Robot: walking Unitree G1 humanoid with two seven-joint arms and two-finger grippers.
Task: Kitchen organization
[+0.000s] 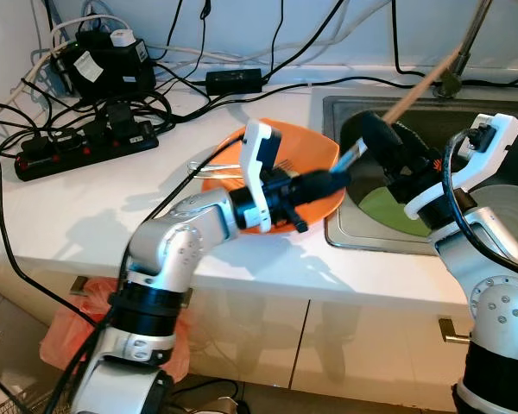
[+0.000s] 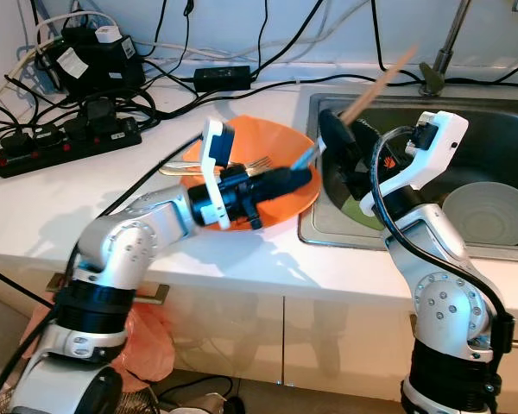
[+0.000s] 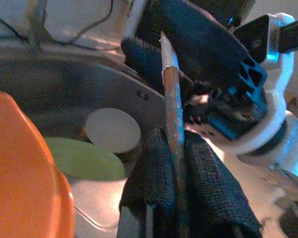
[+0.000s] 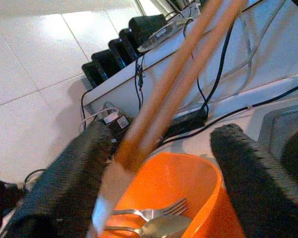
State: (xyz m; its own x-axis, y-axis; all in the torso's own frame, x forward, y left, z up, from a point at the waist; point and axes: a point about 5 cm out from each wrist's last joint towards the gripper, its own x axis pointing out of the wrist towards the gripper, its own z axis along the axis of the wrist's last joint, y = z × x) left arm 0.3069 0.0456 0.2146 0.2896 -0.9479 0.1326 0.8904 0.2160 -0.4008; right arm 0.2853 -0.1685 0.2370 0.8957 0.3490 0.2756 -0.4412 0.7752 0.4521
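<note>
**Chopsticks pinched over bowl and sink edge**

Left gripper (image 2: 309,160) at frame centre, jaws pinched on lower end of wooden chopsticks (image 1: 419,89), which slant up toward upper right of the frame. Right gripper (image 1: 375,136) right of centre, jaws spread either side of the chopsticks, not clamped. Orange bowl (image 1: 306,142) sits on white desk (image 1: 86,216) at centre, just beside the sink (image 2: 501,142); fork (image 4: 154,209) and spoon (image 4: 161,226) lie inside it. Green plate (image 1: 388,211) and white bowl (image 2: 488,211) in sink, right half. Power strip (image 1: 86,142) and cables upper left.
</note>
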